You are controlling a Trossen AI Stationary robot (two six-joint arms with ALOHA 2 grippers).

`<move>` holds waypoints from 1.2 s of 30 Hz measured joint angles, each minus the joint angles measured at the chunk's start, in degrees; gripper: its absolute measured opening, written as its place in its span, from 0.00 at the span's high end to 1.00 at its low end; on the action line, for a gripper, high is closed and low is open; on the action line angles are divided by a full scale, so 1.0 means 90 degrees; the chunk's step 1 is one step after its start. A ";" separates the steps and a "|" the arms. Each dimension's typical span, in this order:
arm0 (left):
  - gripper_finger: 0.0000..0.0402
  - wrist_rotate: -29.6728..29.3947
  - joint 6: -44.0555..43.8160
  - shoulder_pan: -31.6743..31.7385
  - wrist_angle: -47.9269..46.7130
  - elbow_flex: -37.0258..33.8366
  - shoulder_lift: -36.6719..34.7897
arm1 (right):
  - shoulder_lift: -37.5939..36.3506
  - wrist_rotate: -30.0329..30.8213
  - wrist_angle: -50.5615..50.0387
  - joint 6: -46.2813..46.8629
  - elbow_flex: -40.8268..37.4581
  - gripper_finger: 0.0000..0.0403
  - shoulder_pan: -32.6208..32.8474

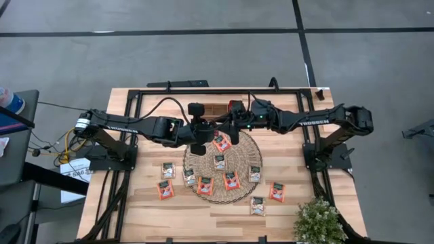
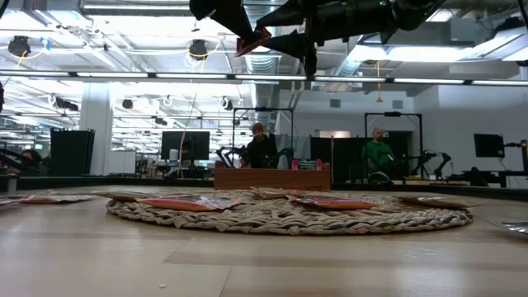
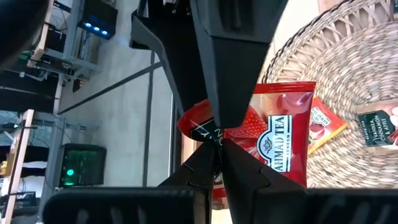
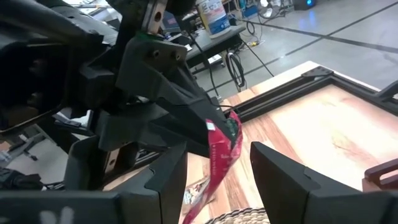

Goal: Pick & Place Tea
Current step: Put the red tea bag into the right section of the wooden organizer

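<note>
My left gripper is shut on a red tea sachet, held high above the round woven mat. The sachet also shows in the low view and in the right wrist view. My right gripper is open close by; its fingers stand on either side of the sachet's hanging end without touching it. Several more sachets lie flat on the mat and on the table around it. My left gripper pinches the red sachet by one edge between its two fingertips, only at their free ends. The sachet is lifted clear of the mat and hangs tilted away from the fingers.
A brown wooden tray stands at the table's far side, behind both grippers. A small green plant stands at the near right corner. Black arm frames flank the table. People sit in the room beyond.
</note>
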 joint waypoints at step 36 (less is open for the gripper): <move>0.95 -0.0018 -0.0070 0.0002 0.0109 0.0000 0.0000 | -0.0006 0.0048 -0.0001 -0.0094 -0.0006 1.00 -0.0015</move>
